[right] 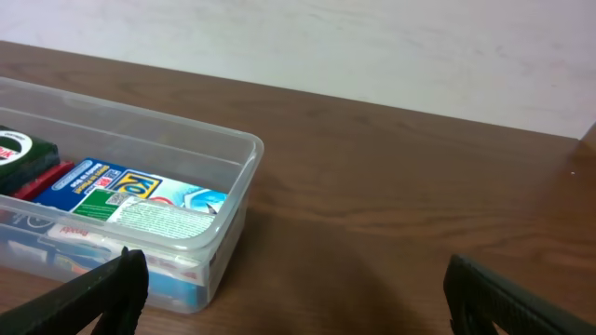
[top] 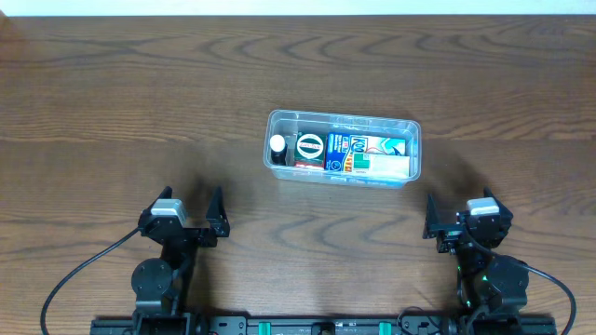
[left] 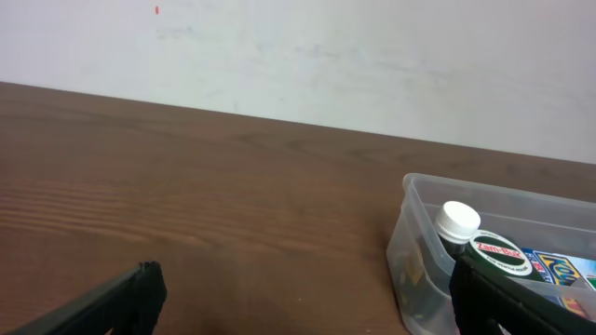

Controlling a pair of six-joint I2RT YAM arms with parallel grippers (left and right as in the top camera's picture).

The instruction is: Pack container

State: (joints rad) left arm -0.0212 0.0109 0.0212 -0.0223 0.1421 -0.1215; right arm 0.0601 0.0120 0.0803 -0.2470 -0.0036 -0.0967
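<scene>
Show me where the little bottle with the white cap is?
In the overhead view, the white-capped bottle sits inside the container, at its left end, beside a dark item.

One clear container on one bench. Inside it are three items:
- one white-capped bottle
- one black packet with a round label
- one blue-and-white box

There are two grippers, the left gripper and the right gripper.

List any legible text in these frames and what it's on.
None reads cleanly.
On the white-capped dark bottle, round red-banded label: lettering too blurred.
In the clear plastic rectangular container, blue-and-white flat box: large letters and fine print, too blurred.
On the wooden table: no text.
</scene>
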